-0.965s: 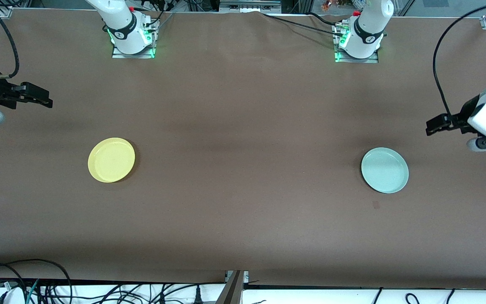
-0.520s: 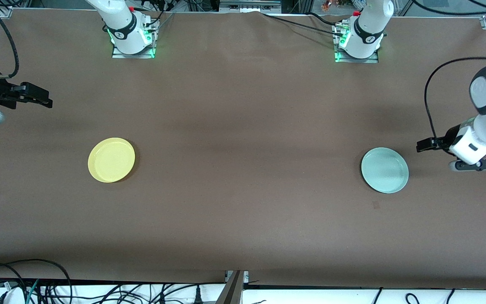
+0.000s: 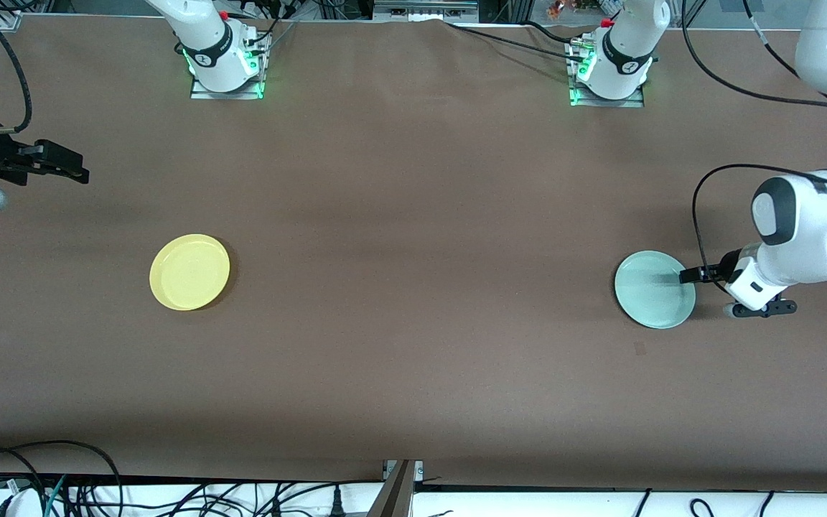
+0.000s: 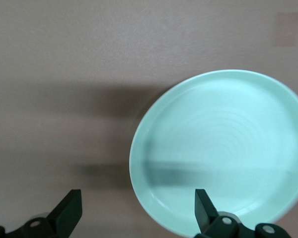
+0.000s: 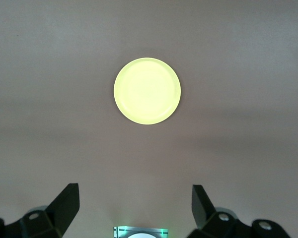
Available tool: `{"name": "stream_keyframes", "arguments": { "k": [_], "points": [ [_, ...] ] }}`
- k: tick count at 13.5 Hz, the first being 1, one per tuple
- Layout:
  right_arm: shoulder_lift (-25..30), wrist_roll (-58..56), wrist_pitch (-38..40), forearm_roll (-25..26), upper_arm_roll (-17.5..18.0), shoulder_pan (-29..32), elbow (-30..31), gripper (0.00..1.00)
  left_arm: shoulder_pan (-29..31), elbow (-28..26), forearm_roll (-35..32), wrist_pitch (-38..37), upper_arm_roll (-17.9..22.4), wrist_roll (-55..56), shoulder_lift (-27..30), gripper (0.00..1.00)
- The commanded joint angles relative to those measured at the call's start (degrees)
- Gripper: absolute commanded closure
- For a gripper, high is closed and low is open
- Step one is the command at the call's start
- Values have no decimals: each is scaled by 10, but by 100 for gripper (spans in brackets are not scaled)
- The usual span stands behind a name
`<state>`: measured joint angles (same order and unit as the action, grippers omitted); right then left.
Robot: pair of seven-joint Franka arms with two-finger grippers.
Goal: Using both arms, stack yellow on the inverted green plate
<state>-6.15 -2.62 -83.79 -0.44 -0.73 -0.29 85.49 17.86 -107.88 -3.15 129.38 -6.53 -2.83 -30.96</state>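
Left gripper point(image 3: 688, 276), fingers spread wide and holding nothing, sits low at the rim of the green plate point(image 3: 652, 291), at the edge toward the left arm's end of the table point(image 3: 413, 237). That plate lies flat, hollow side up; being round, it has no long axis. Right gripper point(image 3: 77, 171) waits, also spread, up over the table; the yellow plate point(image 3: 189, 271) lies flat, rim up, well apart from it.

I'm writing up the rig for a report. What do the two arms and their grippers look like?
Both arms are white, rounded and jointed, with black bands and dark grey round joint caps. Their bases glow green, and black cables loop alongside. The left gripper and right gripper are black with two tapered fingers.
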Motion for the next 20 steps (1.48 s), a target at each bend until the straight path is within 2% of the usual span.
{"name": "stream_keyframes", "arguments": {
  "k": [1,4,5,7,8,15,16,18,20],
  "points": [
    [2,-4,1,4,0,0,-3,0,8,-3,3,26,0,-16,-23,0],
    [1,-4,0,4,0,0,-3,0,15,-4,-12,27,0,-16,-29,0],
    [1,-4,0,4,0,0,-3,0,17,-4,-24,25,0,-19,-29,22],
    [1,-5,0,4,0,1,-3,0,17,-4,-26,22,0,-57,-29,80],
    [1,-5,0,4,0,0,-3,0,17,-4,-26,21,0,-64,-29,100],
    [1,-5,1,4,0,2,-3,0,8,6,-26,10,-5,-55,-31,100],
    [1,-5,0,4,0,2,-3,0,4,18,-26,-13,-9,-54,-24,100],
    [1,-5,0,4,-1,2,-3,0,-44,76,-27,-92,-9,-26,-21,100],
    [1,-5,1,4,-1,2,-3,0,-93,154,-28,-213,-4,19,-20,100]
  ]
}}
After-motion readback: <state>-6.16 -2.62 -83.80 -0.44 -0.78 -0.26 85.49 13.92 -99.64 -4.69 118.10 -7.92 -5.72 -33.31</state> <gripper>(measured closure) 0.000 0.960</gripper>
